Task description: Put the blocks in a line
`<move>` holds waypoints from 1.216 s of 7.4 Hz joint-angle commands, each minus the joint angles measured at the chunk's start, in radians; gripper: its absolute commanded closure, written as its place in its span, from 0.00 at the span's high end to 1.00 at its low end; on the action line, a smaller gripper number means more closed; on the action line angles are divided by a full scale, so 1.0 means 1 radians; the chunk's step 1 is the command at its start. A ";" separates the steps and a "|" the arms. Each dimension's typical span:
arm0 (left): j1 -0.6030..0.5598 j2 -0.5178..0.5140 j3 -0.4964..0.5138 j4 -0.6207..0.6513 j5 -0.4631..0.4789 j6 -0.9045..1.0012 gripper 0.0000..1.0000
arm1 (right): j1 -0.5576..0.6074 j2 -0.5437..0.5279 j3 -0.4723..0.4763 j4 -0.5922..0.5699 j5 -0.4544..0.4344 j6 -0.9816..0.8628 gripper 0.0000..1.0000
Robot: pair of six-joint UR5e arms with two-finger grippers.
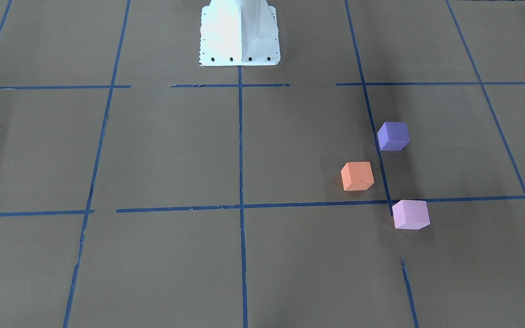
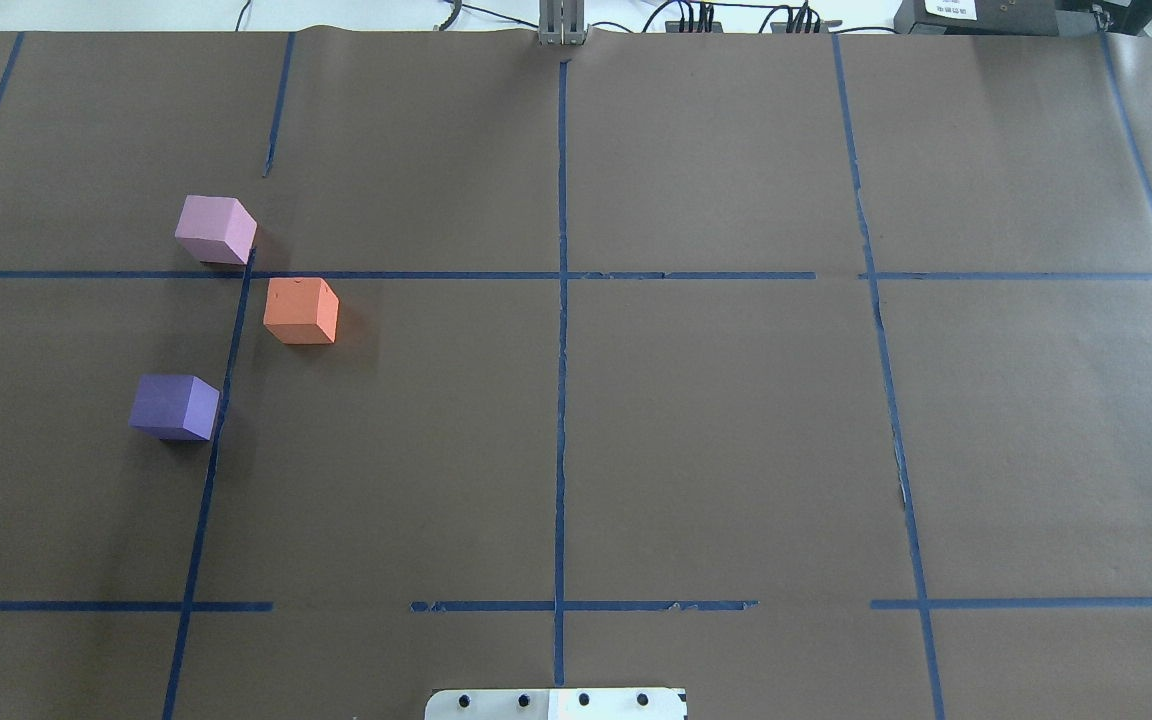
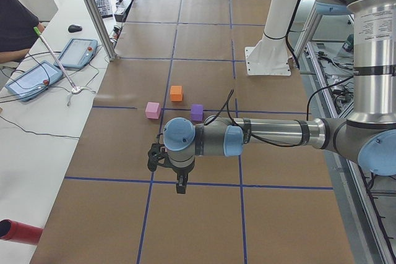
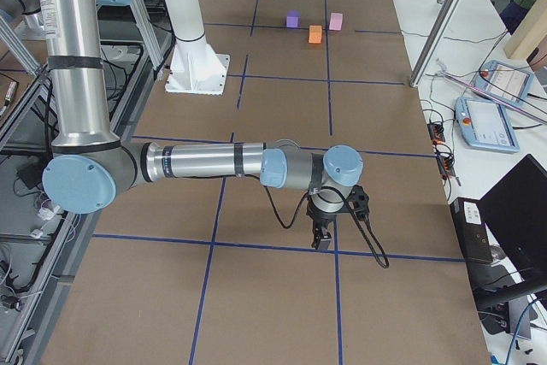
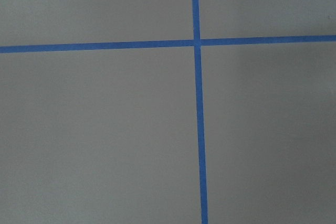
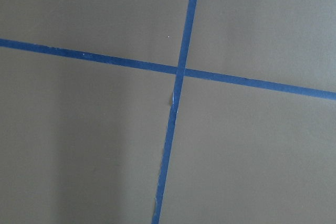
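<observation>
Three cubes sit apart on the brown table on my left side. The orange block (image 2: 301, 311) (image 1: 357, 176) lies between the pale pink block (image 2: 215, 229) (image 1: 410, 214), farther from my base, and the dark purple block (image 2: 174, 406) (image 1: 393, 135), nearer to it. They form a bent row, the orange one offset toward the table's middle. My left gripper (image 3: 179, 187) shows only in the exterior left view, pointing down, well short of the blocks (image 3: 176, 93). My right gripper (image 4: 323, 241) shows only in the exterior right view, far from them. I cannot tell whether either is open or shut.
Blue tape lines (image 2: 561, 300) divide the table into squares. My white base plate (image 1: 239, 34) stands at the table's edge. Tablets (image 3: 77, 52), cables and a metal post (image 3: 93, 10) line the operators' side. A red cylinder (image 3: 18, 232) lies at the near end.
</observation>
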 commanded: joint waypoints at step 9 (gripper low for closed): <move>0.325 -0.309 -0.003 0.000 0.001 -0.298 1.00 | 0.000 0.000 0.000 0.000 0.000 0.000 1.00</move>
